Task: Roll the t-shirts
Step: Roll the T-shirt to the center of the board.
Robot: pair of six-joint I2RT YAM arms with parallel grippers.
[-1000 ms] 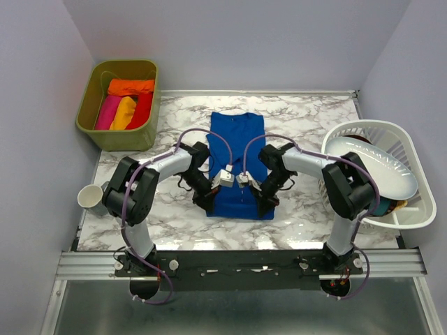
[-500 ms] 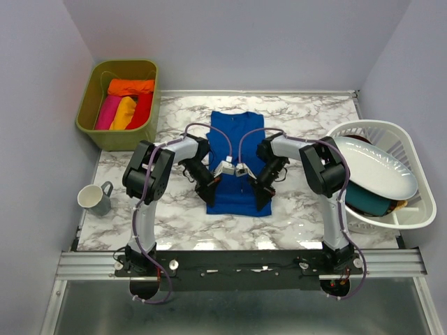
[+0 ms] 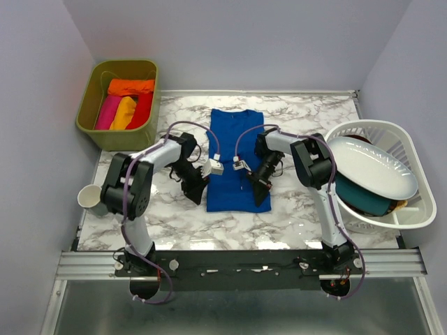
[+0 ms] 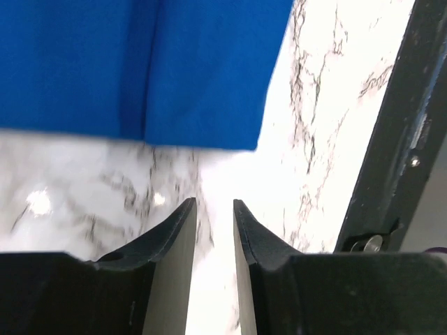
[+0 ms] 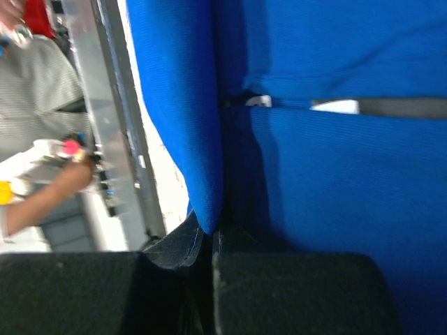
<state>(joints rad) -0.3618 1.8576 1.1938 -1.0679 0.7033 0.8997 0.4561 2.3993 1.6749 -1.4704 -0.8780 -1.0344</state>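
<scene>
Left gripper [image 4: 213, 204] has drawn back off the blue t-shirt [image 3: 235, 136], we note, fingers narrow and empty, while right gripper [image 5: 209, 234] pinches its folded edge, presumably to begin rolling.

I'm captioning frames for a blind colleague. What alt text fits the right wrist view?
The right gripper pinches a raised fold of the blue t-shirt between shut jaws; more of the same shirt fills most of the view beyond.

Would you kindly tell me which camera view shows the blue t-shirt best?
Top external: nearly the whole folded blue t-shirt lies in view. Left wrist shows only one corner; right wrist, a close-up fold.
</scene>
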